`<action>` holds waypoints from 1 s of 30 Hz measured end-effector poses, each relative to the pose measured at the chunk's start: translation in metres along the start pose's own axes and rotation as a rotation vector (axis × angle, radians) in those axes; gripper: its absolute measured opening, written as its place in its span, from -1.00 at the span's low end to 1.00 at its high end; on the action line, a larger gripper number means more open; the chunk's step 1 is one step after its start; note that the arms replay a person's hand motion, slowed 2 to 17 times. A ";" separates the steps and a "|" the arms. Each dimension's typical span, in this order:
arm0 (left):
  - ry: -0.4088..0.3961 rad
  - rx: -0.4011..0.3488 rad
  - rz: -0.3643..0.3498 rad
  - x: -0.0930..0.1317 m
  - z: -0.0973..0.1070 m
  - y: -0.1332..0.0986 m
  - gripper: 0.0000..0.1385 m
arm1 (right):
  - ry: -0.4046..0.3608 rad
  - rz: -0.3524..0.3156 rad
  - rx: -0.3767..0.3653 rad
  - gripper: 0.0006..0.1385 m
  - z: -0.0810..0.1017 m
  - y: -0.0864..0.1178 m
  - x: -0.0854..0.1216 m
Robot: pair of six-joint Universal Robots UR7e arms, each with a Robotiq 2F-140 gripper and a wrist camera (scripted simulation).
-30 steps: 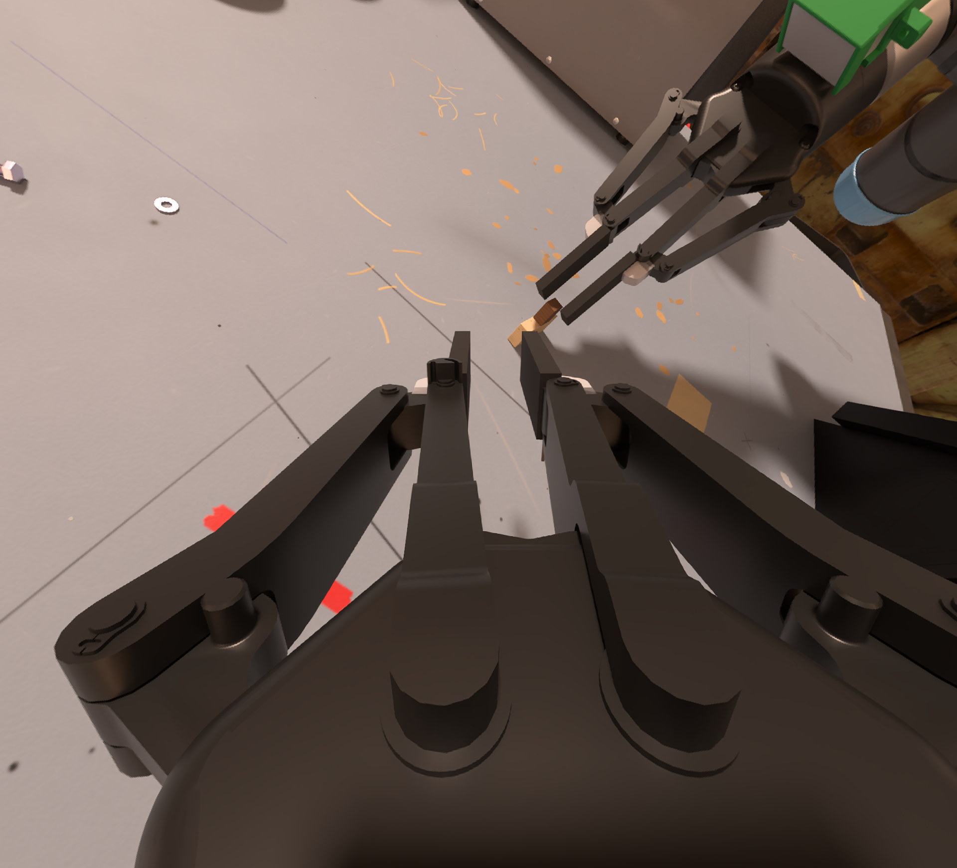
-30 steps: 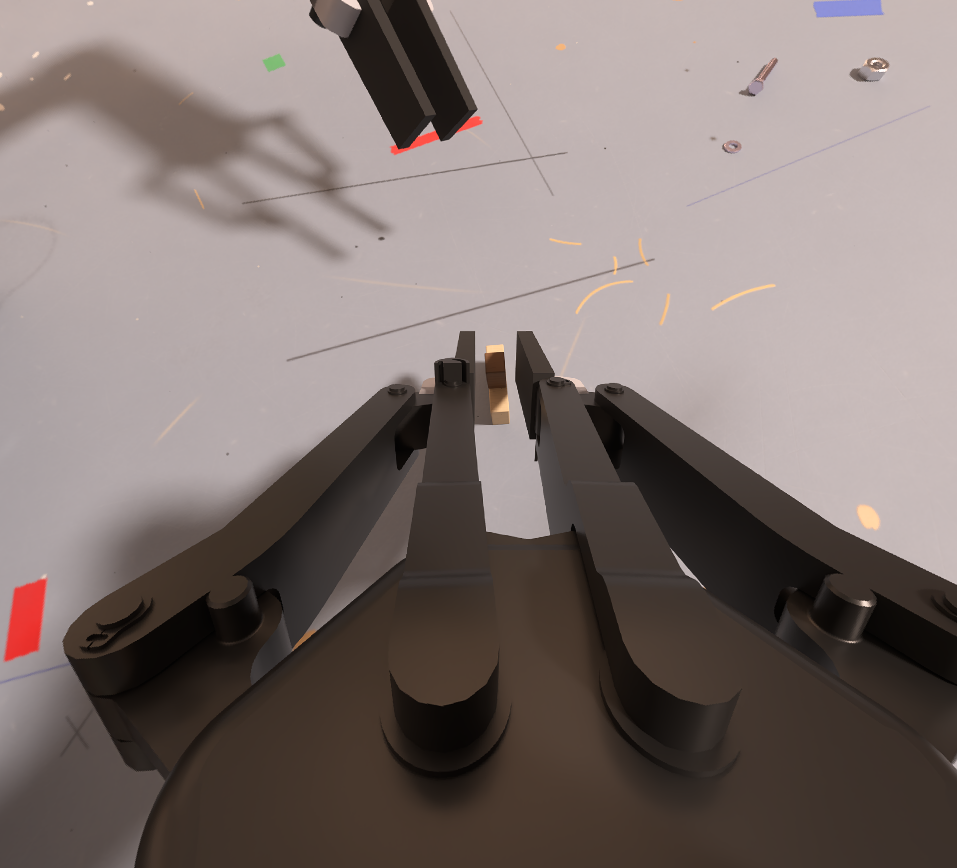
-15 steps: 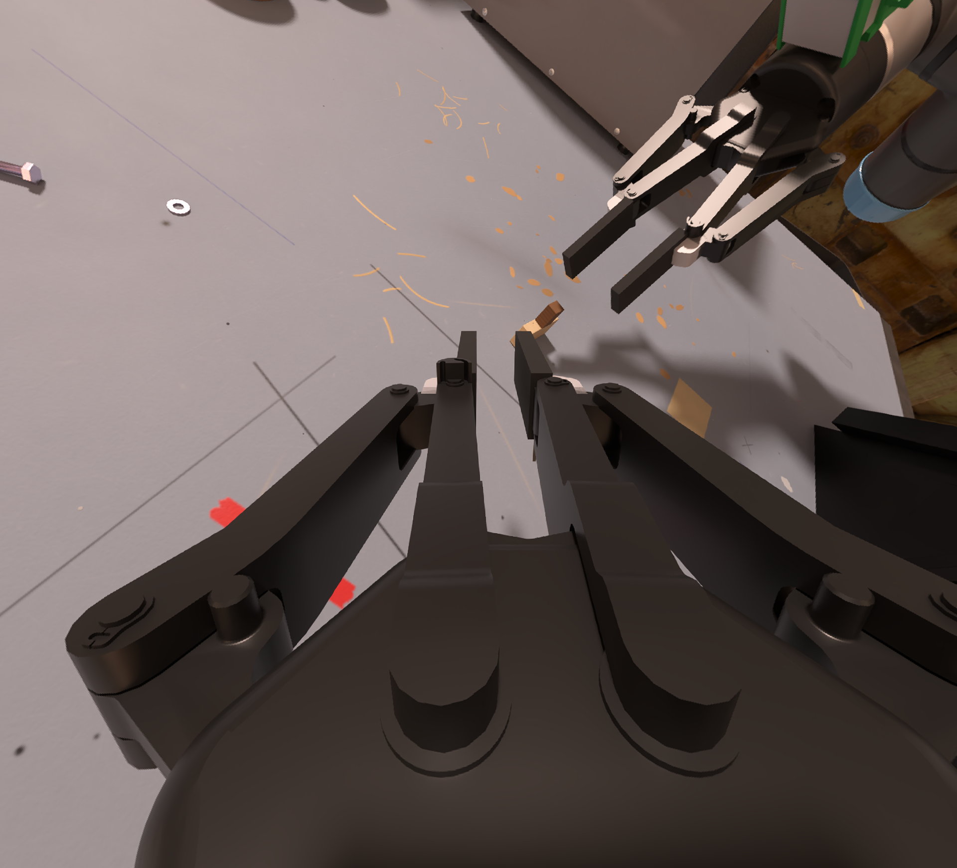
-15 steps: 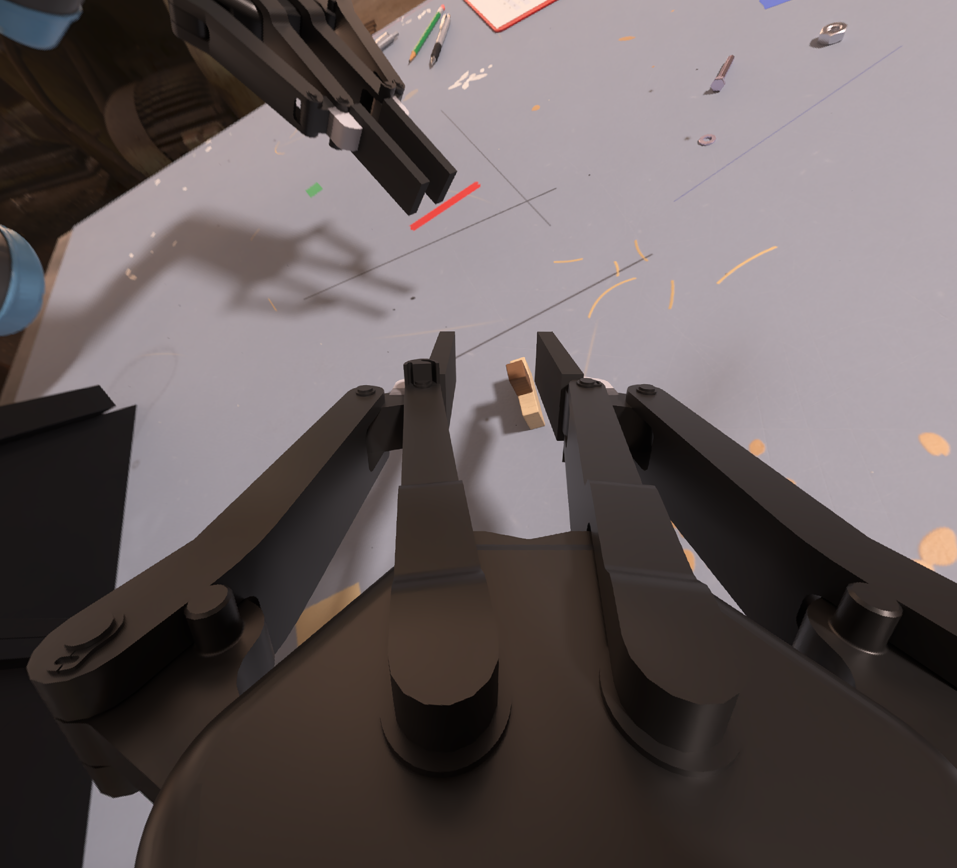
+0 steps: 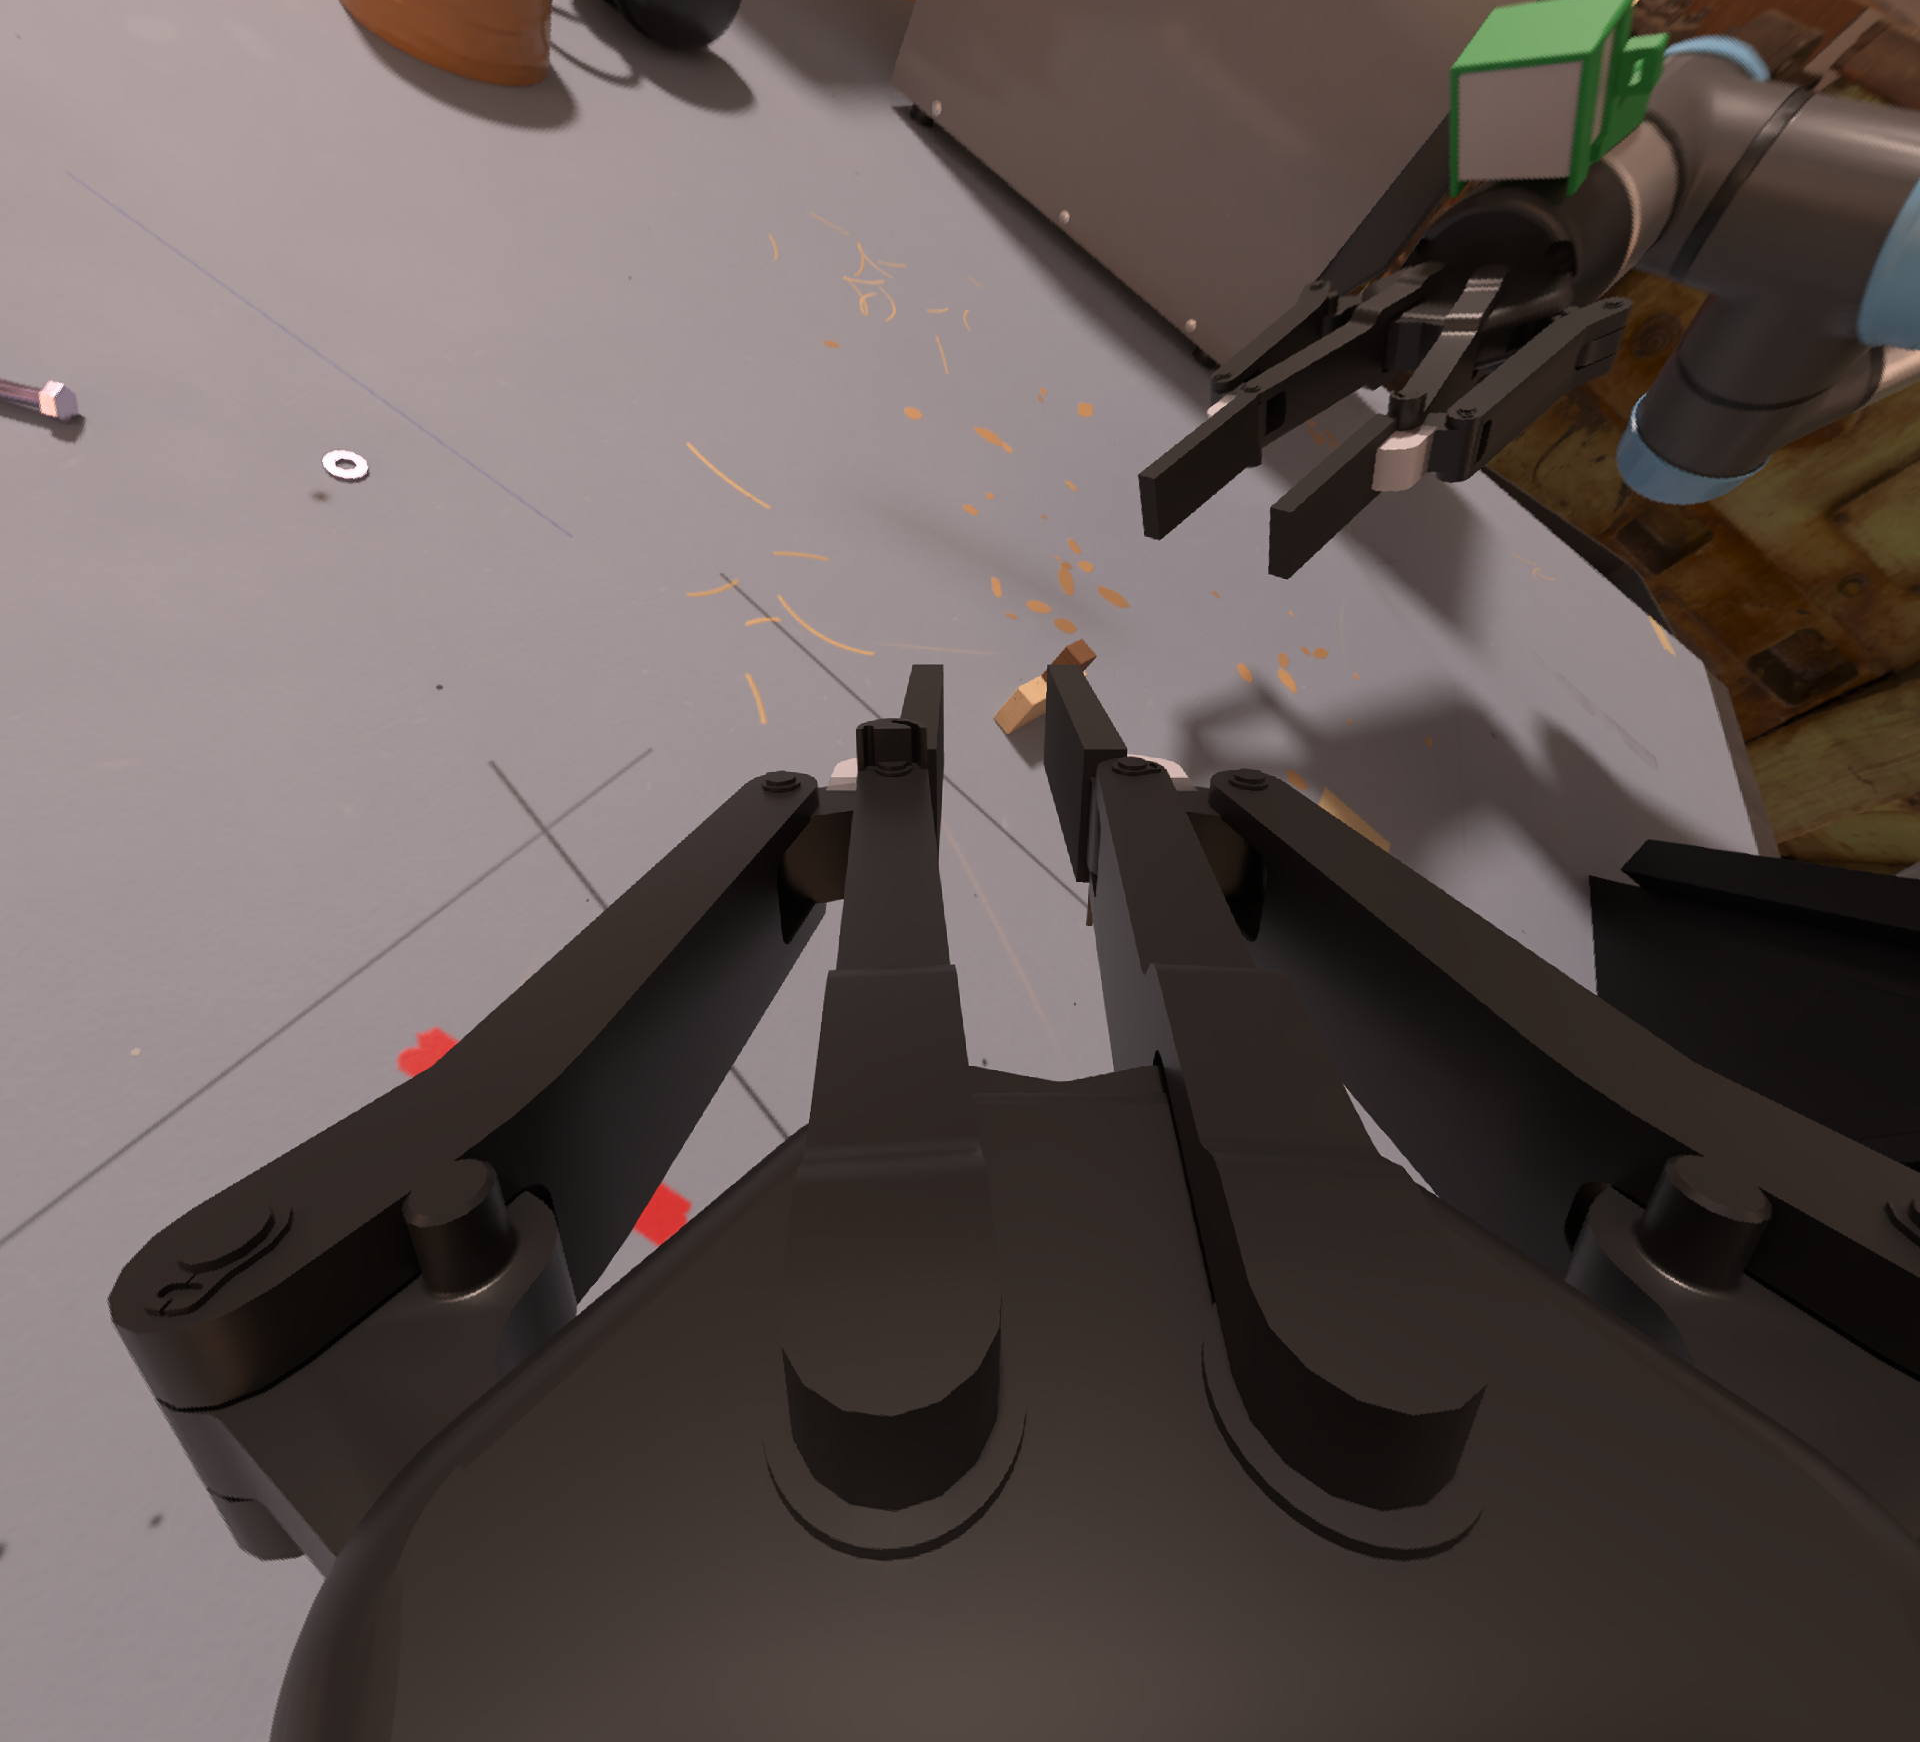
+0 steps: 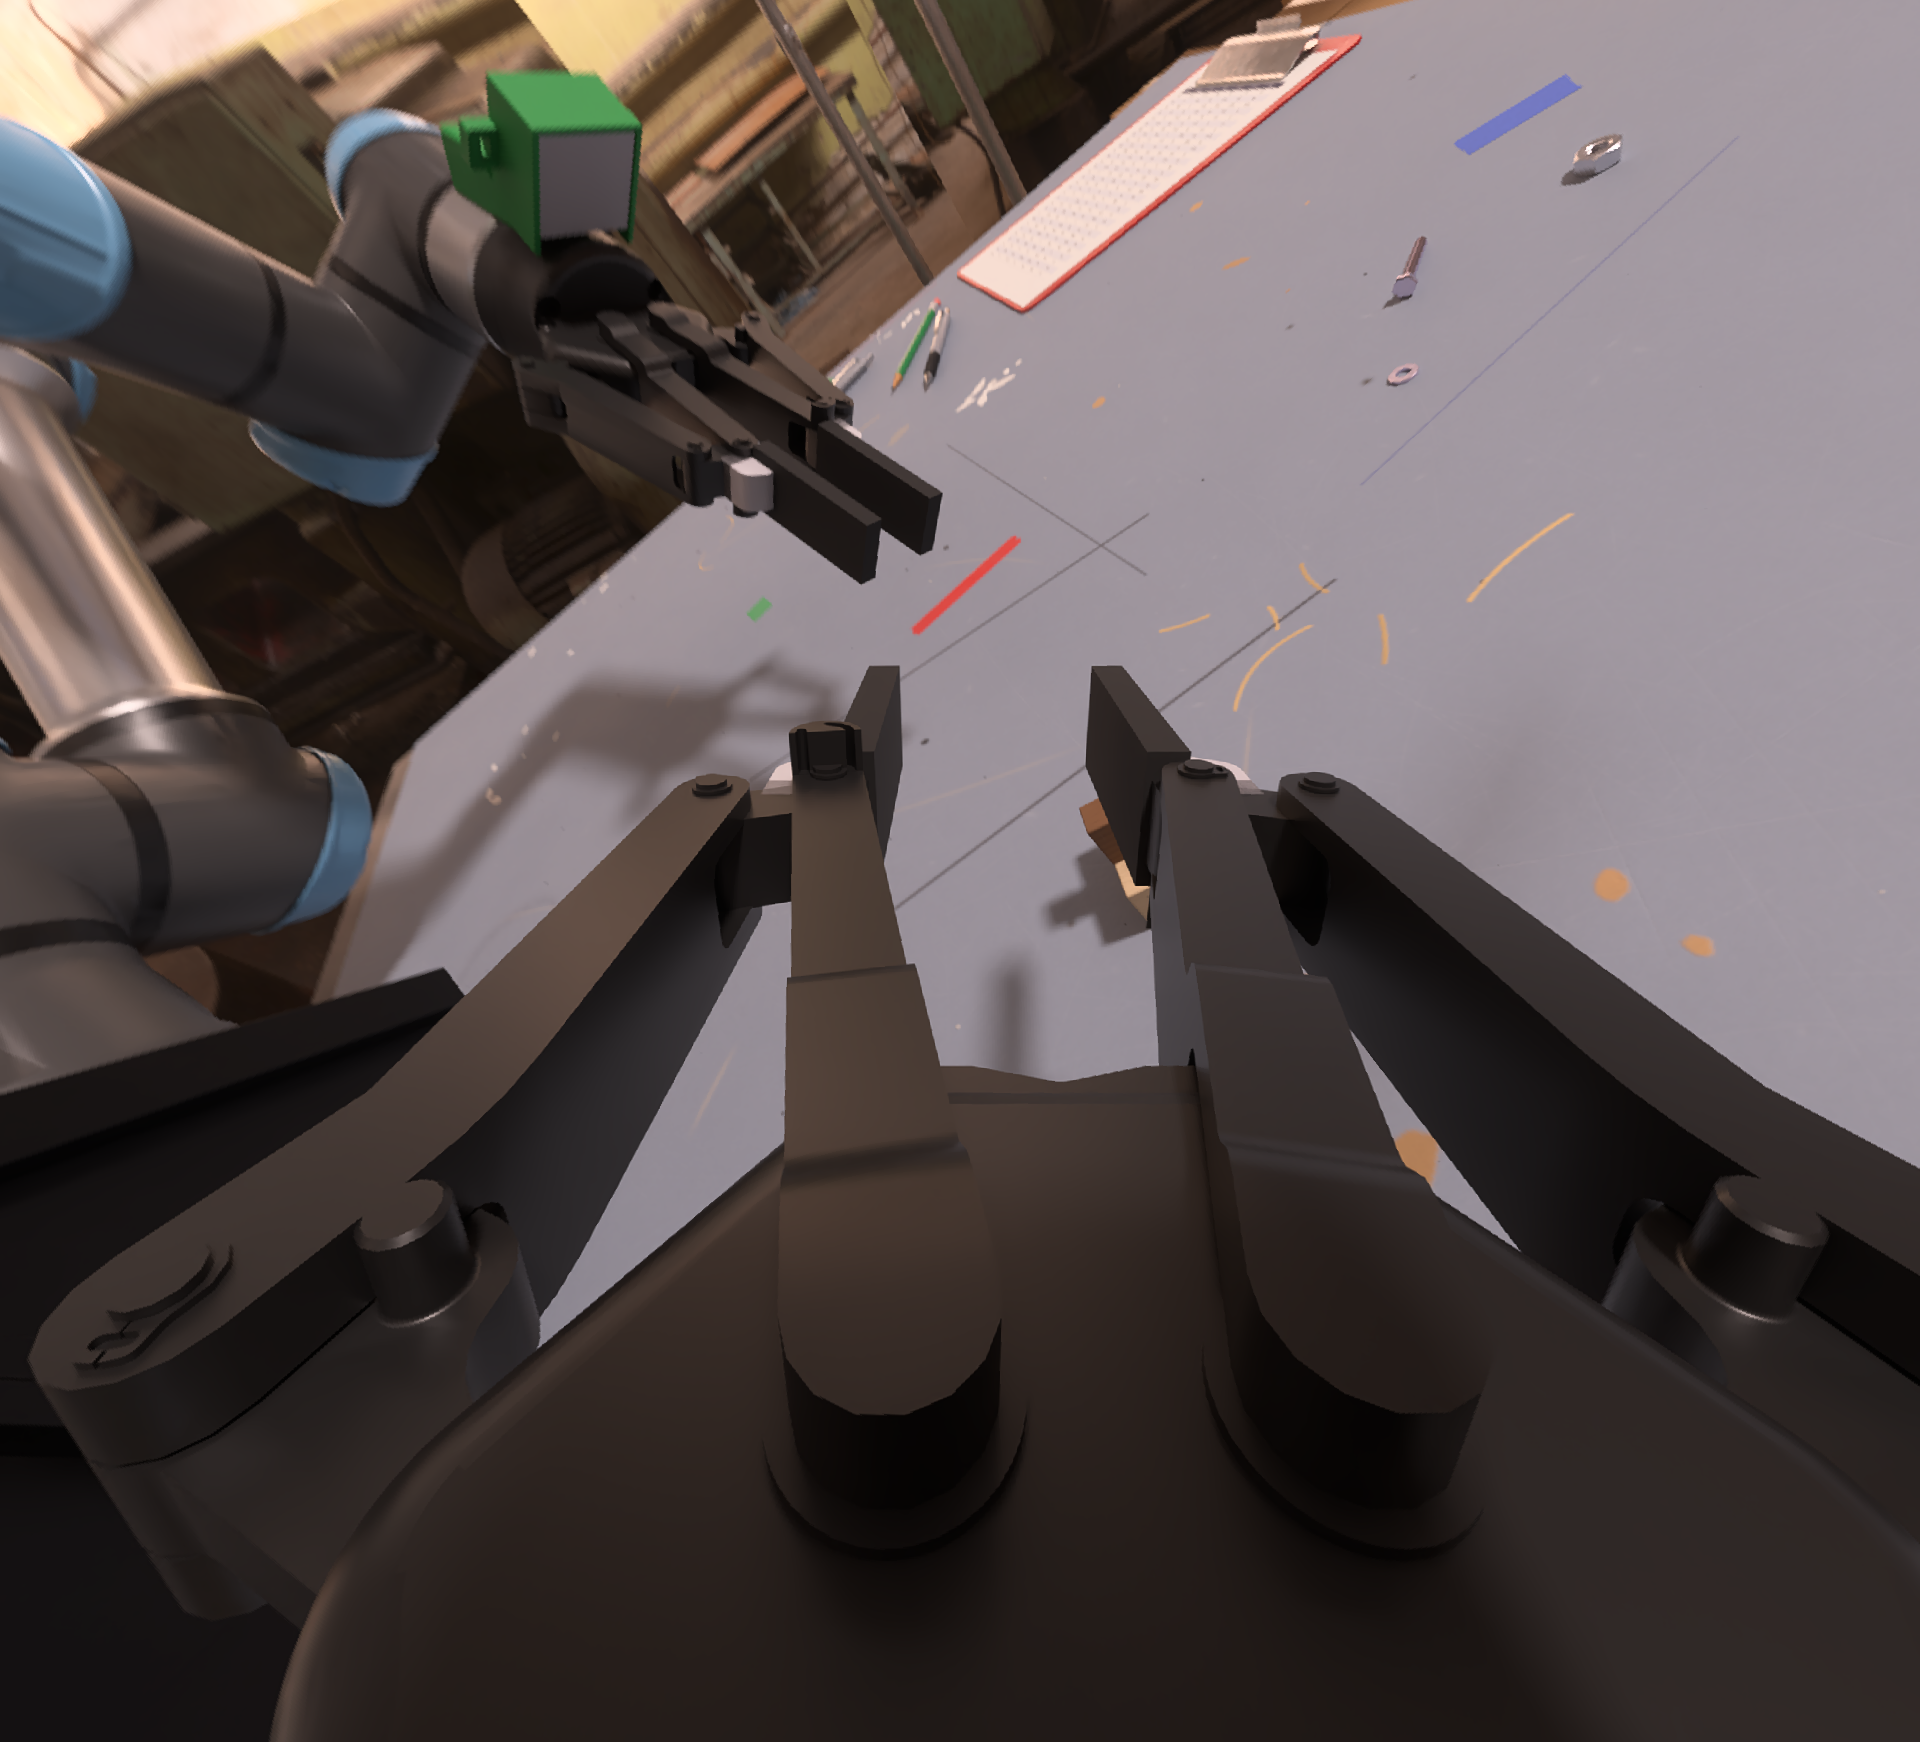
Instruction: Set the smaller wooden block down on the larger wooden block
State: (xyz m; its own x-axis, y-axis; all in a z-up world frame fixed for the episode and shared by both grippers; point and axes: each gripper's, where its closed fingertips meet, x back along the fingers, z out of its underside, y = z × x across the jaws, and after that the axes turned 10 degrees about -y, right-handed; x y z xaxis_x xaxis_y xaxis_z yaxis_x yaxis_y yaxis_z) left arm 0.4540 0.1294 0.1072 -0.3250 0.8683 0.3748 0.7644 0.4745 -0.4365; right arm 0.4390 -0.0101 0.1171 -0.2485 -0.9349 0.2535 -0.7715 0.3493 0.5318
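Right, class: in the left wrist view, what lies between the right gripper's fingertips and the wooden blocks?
Only orange wood chips scattered on the grey table; the left wrist view shows this.

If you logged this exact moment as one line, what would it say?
left pincer: nearly closed, empty | right pincer: open, empty | smaller wooden block: on larger wooden block | stack on table

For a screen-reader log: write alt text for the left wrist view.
The smaller wooden block sits on the larger wooden block on the grey table, just beyond the left gripper. The right gripper hovers open above.
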 end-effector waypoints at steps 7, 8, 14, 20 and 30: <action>-0.079 0.001 0.018 0.005 -0.012 -0.004 -0.56 | -0.094 -0.058 -0.097 -0.31 -0.010 0.003 0.005; -0.092 0.003 0.024 0.006 -0.014 -0.005 -0.55 | -0.110 -0.066 -0.108 -0.31 -0.012 0.003 0.006; -0.154 0.015 0.033 0.013 -0.024 -0.006 -0.54 | -0.204 -0.094 -0.166 -0.31 -0.022 0.001 0.014; -0.185 0.017 0.033 0.021 -0.033 -0.005 -0.52 | -0.224 -0.059 -0.162 -0.24 -0.021 -0.004 0.017; -0.235 0.097 0.016 0.026 -0.043 0.007 -0.45 | -0.250 -0.034 -0.231 0.04 -0.019 -0.015 0.010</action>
State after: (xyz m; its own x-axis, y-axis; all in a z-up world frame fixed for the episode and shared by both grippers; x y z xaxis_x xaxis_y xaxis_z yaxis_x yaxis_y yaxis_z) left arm 0.4750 0.1494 0.1495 -0.4424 0.8803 0.1714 0.7172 0.4620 -0.5218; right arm 0.4592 -0.0235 0.1265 -0.3827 -0.9229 0.0414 -0.6360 0.2957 0.7127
